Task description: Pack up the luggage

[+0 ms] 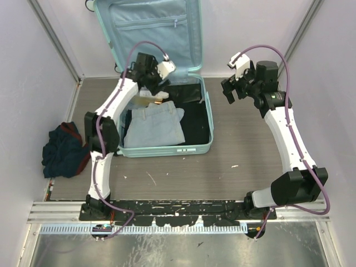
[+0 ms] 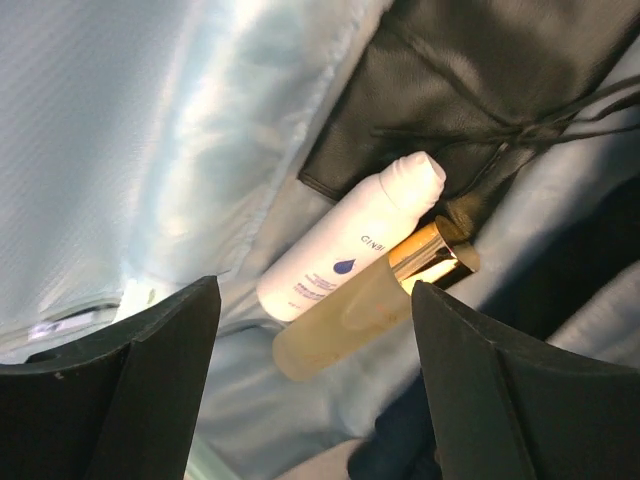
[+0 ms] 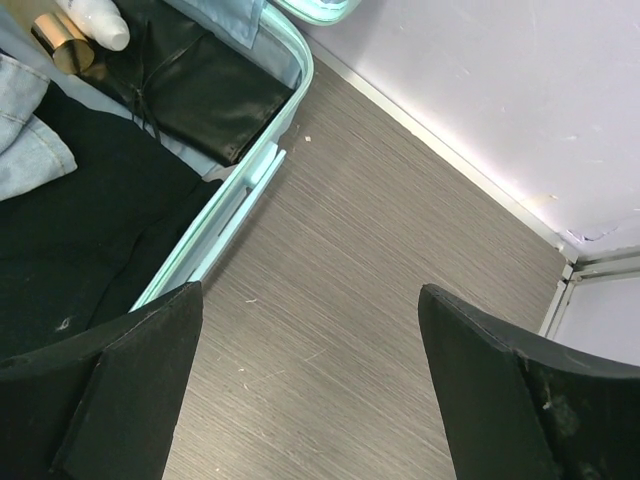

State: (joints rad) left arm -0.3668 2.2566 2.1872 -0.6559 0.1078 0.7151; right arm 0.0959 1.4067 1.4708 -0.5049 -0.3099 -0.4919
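Mint-green hard-shell suitcase (image 1: 167, 150), upper centre, holds folded pale denim (image 1: 153, 127) and a white plastic bottle (image 2: 340, 255). Left tool (image 2: 313, 290) and right tool (image 3: 310, 292) gape empty; dark crumpled clothes (image 1: 65, 151) at left await packing.

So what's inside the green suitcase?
Inside the suitcase are folded pale jeans, black clothing, a black leather pouch, a white bottle and a gold-capped bottle. Anything lying beneath the clothes is covered.
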